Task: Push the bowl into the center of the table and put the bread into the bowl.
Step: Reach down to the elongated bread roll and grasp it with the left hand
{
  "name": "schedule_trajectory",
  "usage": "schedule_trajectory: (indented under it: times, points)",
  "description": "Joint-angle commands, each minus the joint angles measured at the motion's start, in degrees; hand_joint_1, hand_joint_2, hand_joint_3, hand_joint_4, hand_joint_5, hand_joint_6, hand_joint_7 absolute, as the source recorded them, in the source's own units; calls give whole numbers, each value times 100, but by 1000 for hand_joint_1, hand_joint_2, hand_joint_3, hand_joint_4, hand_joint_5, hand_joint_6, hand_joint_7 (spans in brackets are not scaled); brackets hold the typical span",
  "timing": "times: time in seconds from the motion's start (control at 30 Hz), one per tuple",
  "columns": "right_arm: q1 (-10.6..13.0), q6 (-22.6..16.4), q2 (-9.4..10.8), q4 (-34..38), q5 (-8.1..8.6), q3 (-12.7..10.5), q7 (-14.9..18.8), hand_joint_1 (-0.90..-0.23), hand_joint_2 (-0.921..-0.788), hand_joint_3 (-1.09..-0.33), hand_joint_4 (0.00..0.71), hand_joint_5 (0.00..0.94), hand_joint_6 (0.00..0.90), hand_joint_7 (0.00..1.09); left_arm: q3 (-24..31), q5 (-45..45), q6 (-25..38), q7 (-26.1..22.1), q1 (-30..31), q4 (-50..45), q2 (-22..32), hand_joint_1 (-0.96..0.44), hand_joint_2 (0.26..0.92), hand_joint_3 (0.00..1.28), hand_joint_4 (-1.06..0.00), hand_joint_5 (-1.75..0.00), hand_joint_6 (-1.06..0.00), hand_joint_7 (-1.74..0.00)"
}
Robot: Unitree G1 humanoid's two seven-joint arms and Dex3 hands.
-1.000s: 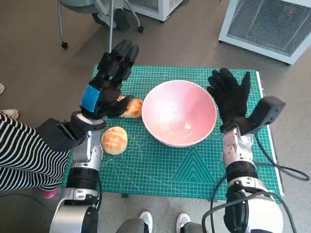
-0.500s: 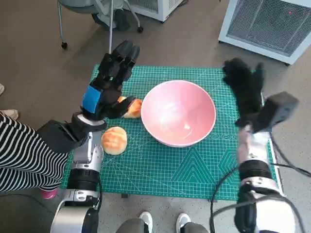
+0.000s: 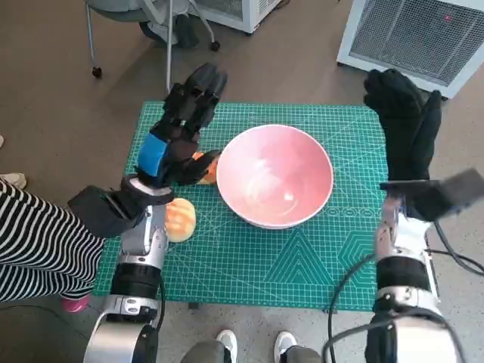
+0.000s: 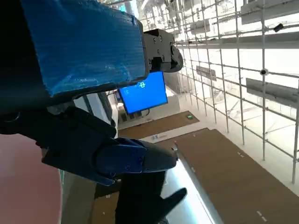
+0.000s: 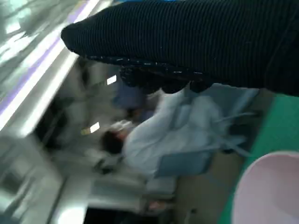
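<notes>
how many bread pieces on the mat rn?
2. One bread roll lies beside the pink bowl, partly under the left hand. The other bread roll lies nearer the robot, by the left forearm. The hand may hide more.

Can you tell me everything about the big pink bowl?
The bowl is round, wide and deep, pale pink with a smooth, shiny inside that looks like plastic or glazed ceramic. It stands upright and empty on the green mat, near the middle. Neither hand touches it: the left hand hangs over the bread beside it, and the right hand is raised off to its other side.
</notes>
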Motion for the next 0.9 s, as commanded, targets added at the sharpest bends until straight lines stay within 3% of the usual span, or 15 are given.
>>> schedule_trajectory:
  times: [0.03, 0.23, 0.6, 0.77, 0.87, 0.9]
  points:
    - [503, 212, 109, -898, 185, 229, 244, -723, -921, -685, 136, 13, 158, 212, -120, 124, 149, 109, -110, -346, -33, -730, 921, 333, -104, -11, 1, -420]
    - [807, 523, 90, -1697, 309, 430, 384, -733, -921, -660, 149, 16, 174, 227, -224, 139, 243, 100, -180, -575, -39, -719, 921, 355, -102, -9, 1, -432]
    - [997, 764, 60, -2281, 214, 663, 314, -740, -921, -640, 188, 26, 190, 247, -279, 81, 183, -165, -409, -601, 56, -694, 921, 366, -92, -5, 1, -437]
    - [1006, 801, 33, -2323, 195, 695, 296, -739, -921, -637, 193, 25, 190, 252, -204, 158, 136, -287, -492, -574, 301, -677, 903, 350, -96, -7, 1, -445]
    - [1006, 803, 7, -2294, 204, 686, 288, -737, -921, -635, 195, 24, 191, 256, -282, 1030, 91, -37, -540, -622, 887, -656, 857, 324, -103, -11, 1, -449]
    - [1003, 804, 2, -2284, 208, 683, 287, -737, -921, -635, 195, 23, 191, 257, -315, 1370, 130, 62, -548, -674, 1108, -621, 814, 299, -109, -15, 1, -458]
